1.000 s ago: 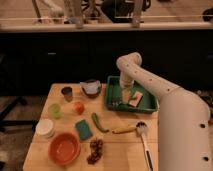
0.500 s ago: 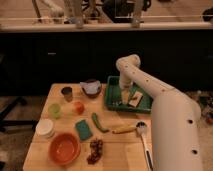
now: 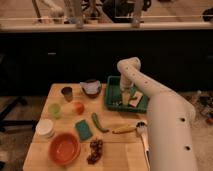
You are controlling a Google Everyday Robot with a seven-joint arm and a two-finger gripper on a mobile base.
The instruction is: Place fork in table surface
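Hand [image 3: 125,94] half-hidden inside green tray [image 3: 113,96]

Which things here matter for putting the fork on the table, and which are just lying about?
Job: gripper, down in the green tray; table surface; fork, too small to pick out.
Lying about: orange bowl, green sponge, white brush, dark cup, tan block.
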